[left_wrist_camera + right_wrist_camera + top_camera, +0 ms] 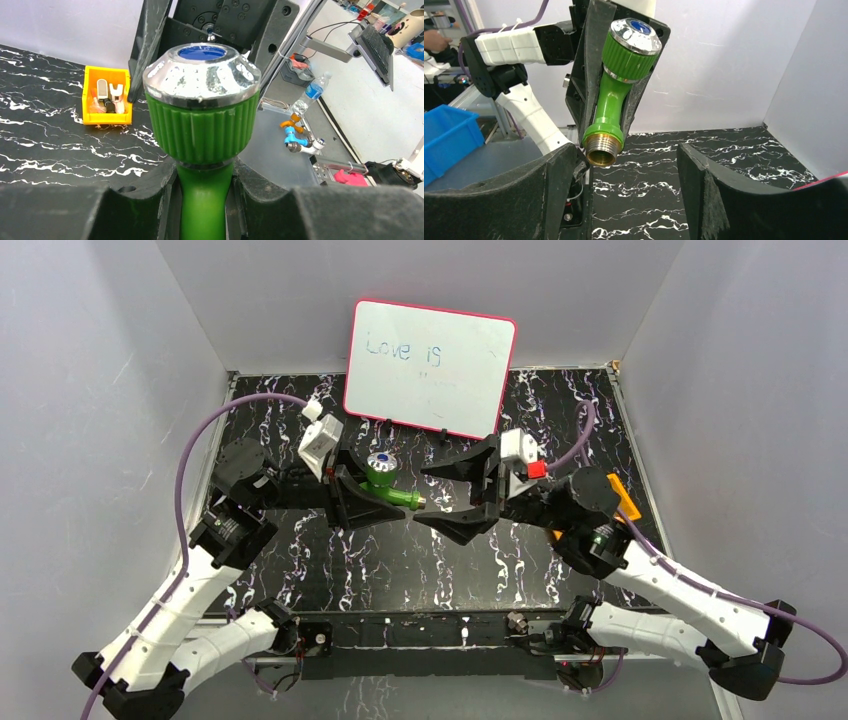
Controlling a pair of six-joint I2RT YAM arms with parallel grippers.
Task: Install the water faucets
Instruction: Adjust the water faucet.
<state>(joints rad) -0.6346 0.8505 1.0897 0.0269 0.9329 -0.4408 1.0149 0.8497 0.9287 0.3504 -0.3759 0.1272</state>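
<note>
My left gripper (372,498) is shut on the green faucet (385,483) and holds it above the table, blue-and-silver knob up, threaded metal end pointing right. In the left wrist view the green body (204,197) is clamped between my fingers under the knob (202,75). My right gripper (432,495) is open just right of the threaded end, not touching it. In the right wrist view the faucet (611,107) hangs ahead with its brass thread (602,149) above my left fingertip (554,172).
A white board (430,365) with writing stands at the back. An orange tray (106,95) with white and black pieces sits behind the right arm (624,496). Black marble tabletop (400,560) lies between grey walls. Rail (420,625) at the near edge.
</note>
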